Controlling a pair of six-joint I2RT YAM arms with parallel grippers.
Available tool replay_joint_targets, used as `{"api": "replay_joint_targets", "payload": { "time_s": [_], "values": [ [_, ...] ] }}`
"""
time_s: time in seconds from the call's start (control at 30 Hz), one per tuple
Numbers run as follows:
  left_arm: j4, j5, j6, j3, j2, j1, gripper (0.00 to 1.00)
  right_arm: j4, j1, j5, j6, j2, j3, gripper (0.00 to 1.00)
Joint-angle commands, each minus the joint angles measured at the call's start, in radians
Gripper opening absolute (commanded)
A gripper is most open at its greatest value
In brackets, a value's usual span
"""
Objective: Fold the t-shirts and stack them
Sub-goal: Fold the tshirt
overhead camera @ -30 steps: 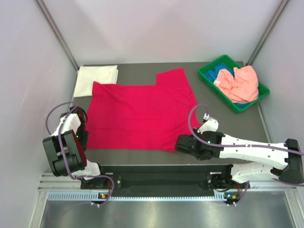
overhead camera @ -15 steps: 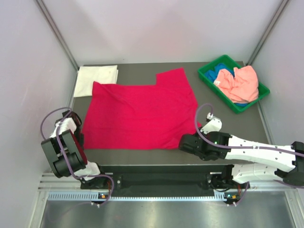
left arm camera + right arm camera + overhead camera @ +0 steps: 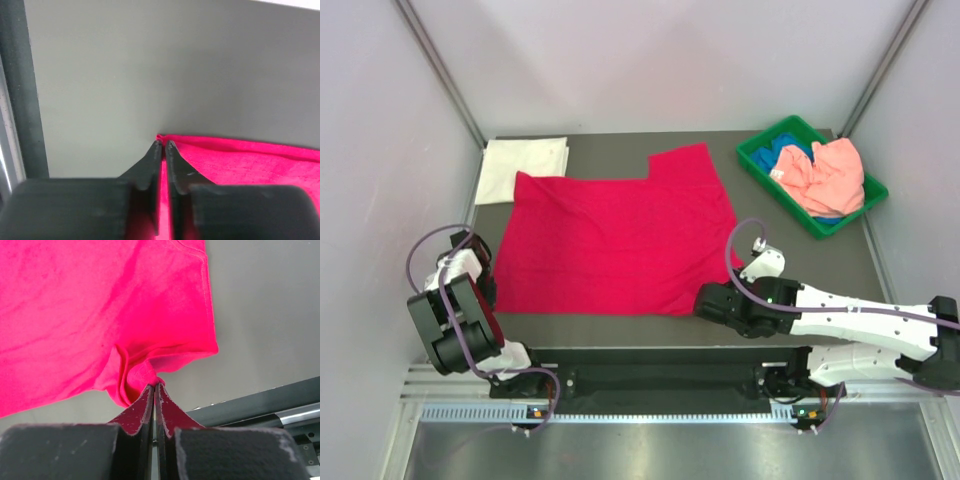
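Observation:
A crimson-red t-shirt (image 3: 615,240) lies spread flat across the middle of the table. My left gripper (image 3: 163,144) is shut on its near left corner (image 3: 161,137), with red cloth (image 3: 240,160) showing between and beside the jaws. My right gripper (image 3: 154,386) is shut on a bunched fold of the shirt's near right hem (image 3: 135,375). A white t-shirt (image 3: 522,170), folded square, sits at the back left. A salmon-pink t-shirt (image 3: 825,175) and a blue one (image 3: 783,152) lie in a green bin.
The green plastic bin (image 3: 758,160) stands at the back right corner. A dark rail (image 3: 660,355) runs along the table's near edge, close to both grippers. Grey walls close in the left, back and right sides.
My left gripper has shut on the red shirt's near left corner; it stood open before. The right gripper stayed almost still, holding the shirt's near right hem.

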Motion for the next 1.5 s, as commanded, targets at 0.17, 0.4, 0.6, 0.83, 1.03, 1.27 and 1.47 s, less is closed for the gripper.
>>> {"api": "replay_joint_targets", "payload": {
  "time_s": [0.17,0.4,0.6,0.83,1.03,1.27,1.47],
  "values": [
    [0.002,0.005,-0.012,-0.037,-0.080,0.005,0.00,-0.124,-0.003,0.092,0.065,0.001,0.081,0.00],
    [-0.127,-0.071,-0.026,0.018,-0.331,0.005,0.00,-0.273,-0.003,0.162,0.067,0.016,0.164,0.00],
    [-0.149,-0.062,0.014,0.047,-0.473,0.005,0.00,-0.073,-0.002,0.152,-0.241,-0.064,0.143,0.00],
    [-0.185,-0.071,0.014,0.062,-0.413,0.006,0.00,-0.077,-0.008,0.151,-0.254,-0.090,0.061,0.00],
    [-0.120,-0.055,0.005,0.107,-0.347,0.005,0.00,-0.019,-0.175,0.294,-0.533,-0.036,0.165,0.00],
    [-0.019,0.019,-0.017,0.162,-0.241,0.002,0.00,0.557,-0.392,0.186,-1.099,-0.082,0.112,0.00],
    [0.018,0.004,-0.027,0.231,-0.126,-0.064,0.00,0.725,-0.494,0.038,-1.297,0.002,0.098,0.00]
  ]
}}
